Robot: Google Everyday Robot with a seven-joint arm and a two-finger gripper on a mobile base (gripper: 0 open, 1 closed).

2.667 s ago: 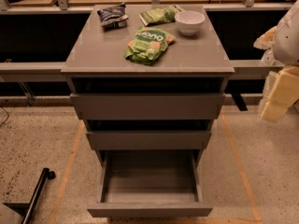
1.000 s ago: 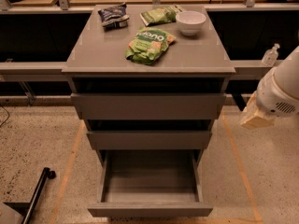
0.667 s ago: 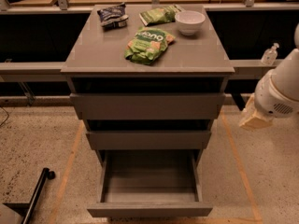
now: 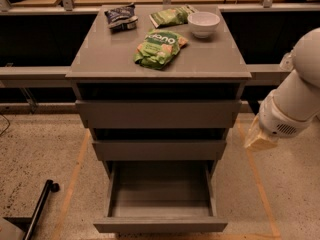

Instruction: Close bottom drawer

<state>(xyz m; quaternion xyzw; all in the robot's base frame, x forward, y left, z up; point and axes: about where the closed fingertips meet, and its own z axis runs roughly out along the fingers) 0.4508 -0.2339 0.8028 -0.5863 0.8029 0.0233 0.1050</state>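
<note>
Task not begun yet, I judge: the bottom drawer (image 4: pixel 160 226), lower centre of frame, stands pulled fully out. End effector (image 4: pixel 260 135) hangs mid right, apart from the cabinet (image 4: pixel 100 59); open/closed, I cannot tell. Whole push is left.

- I've got my arm (image 4: pixel 296 90) lower now: smooth white rounded segments, small vent slots near its end.
- My gripper (image 4: pixel 259 137), pale cream and wedge-shaped, far right of the scene.
</note>
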